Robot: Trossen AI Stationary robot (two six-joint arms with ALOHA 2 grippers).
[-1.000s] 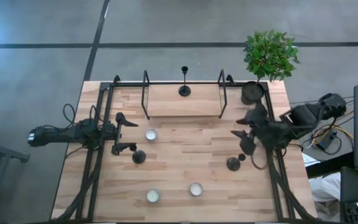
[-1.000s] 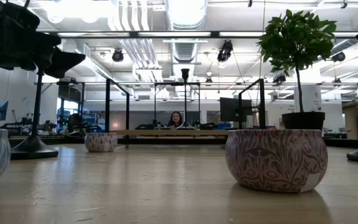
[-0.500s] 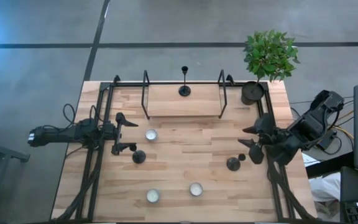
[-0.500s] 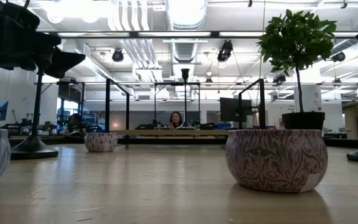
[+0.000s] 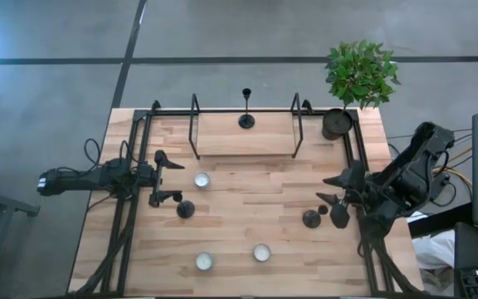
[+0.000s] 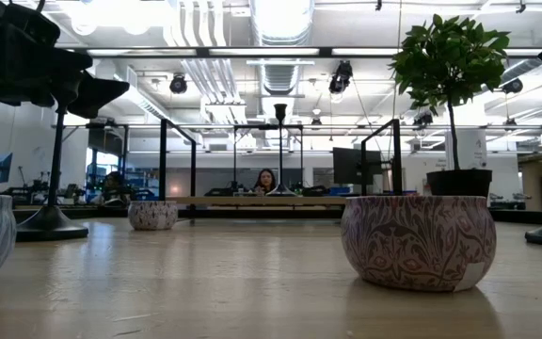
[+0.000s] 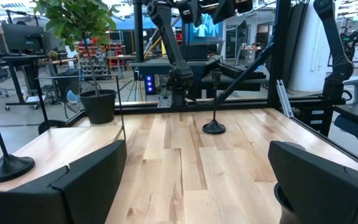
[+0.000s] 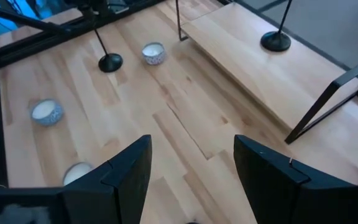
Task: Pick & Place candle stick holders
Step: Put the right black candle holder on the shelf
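Overhead, the right gripper (image 5: 332,202) now sits lower at the frame's right, having swung down beside a candle stick holder (image 5: 311,218) at lower right, likely its next pick. Its jaws stand partly open and empty. Another holder (image 5: 246,120) stands on the raised shelf (image 5: 222,137) at upper centre; a third (image 5: 186,208) sits left of centre. The left gripper (image 5: 166,178) waits at left, wide open and empty.
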